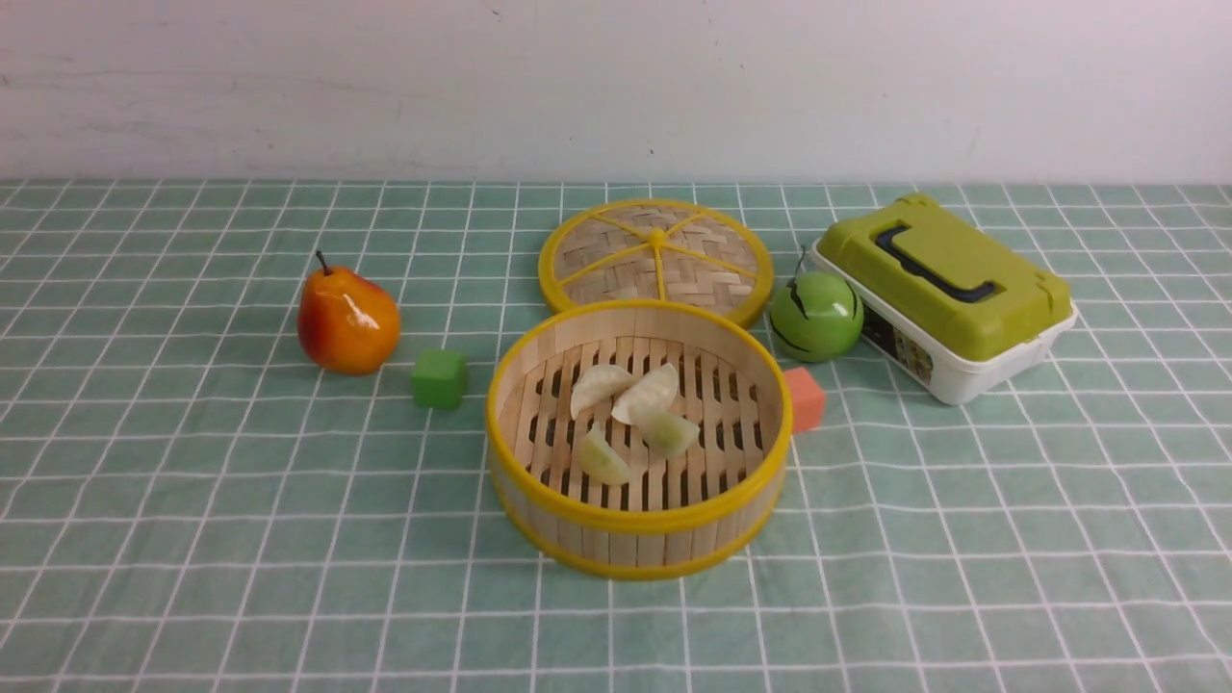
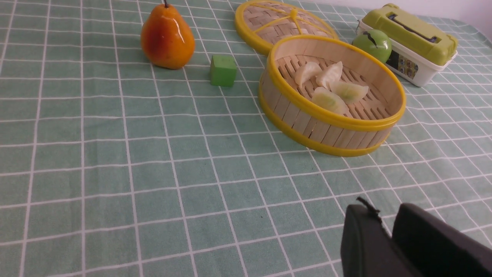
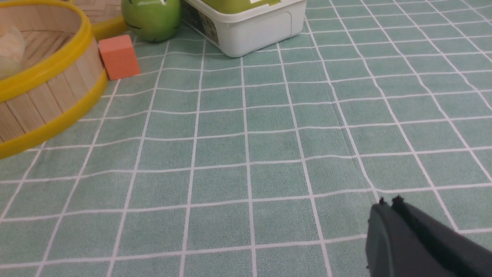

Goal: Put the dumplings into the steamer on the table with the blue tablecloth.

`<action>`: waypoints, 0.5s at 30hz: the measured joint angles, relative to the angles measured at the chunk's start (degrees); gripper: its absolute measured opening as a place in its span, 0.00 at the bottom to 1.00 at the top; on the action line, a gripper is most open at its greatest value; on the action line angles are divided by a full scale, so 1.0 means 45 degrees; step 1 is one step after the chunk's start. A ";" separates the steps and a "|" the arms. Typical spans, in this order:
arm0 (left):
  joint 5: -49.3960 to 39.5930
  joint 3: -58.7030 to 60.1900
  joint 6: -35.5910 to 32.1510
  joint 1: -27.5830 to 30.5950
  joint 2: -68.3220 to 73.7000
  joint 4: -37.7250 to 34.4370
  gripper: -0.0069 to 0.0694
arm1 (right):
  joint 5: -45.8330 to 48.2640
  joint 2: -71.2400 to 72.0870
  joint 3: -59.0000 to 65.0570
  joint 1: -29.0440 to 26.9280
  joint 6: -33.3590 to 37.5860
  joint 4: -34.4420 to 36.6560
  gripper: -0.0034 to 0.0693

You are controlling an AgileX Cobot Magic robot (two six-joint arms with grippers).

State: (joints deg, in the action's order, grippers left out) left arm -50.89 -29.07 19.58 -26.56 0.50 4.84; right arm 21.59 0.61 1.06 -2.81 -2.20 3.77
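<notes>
Two grippers appear only in the wrist views. The left gripper (image 2: 388, 219) shows a narrow gap between its fingers and holds nothing. The right gripper (image 3: 389, 204) has its fingers pressed together, empty. Both hang over bare blue tablecloth (image 1: 241, 539) on the bench (image 1: 1059, 577). Four dumplings (image 1: 635, 419) lie inside the steamer (image 1: 639, 520), clustered on its slatted floor. The lid (image 1: 656, 258) lies flat just behind.

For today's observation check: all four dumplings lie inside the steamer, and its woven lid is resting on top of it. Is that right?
Not quite. The dumplings do lie inside the steamer, but the woven lid is off, lying flat on the tablecloth behind it. The front view shows this.
</notes>
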 joint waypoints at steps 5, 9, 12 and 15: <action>0.0000 0.0000 0.0000 0.0000 0.0000 0.0000 0.25 | 0.0000 0.0000 0.0000 0.0000 0.0000 0.0000 0.02; 0.0000 0.0000 0.0000 0.0000 0.0000 0.0000 0.25 | 0.0000 0.0000 0.0000 0.0000 0.0000 0.0000 0.02; 0.0000 0.0000 0.0000 0.0000 0.0000 0.0000 0.26 | 0.0000 0.0000 0.0000 0.0000 0.0000 0.0000 0.03; 0.0000 0.0018 0.0000 0.0000 0.0000 -0.0014 0.26 | 0.0000 0.0000 0.0000 0.0000 0.0000 0.0000 0.03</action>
State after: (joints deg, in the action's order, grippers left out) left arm -50.89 -28.99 19.58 -26.56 0.50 4.78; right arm 21.59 0.61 1.06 -2.81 -2.20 3.77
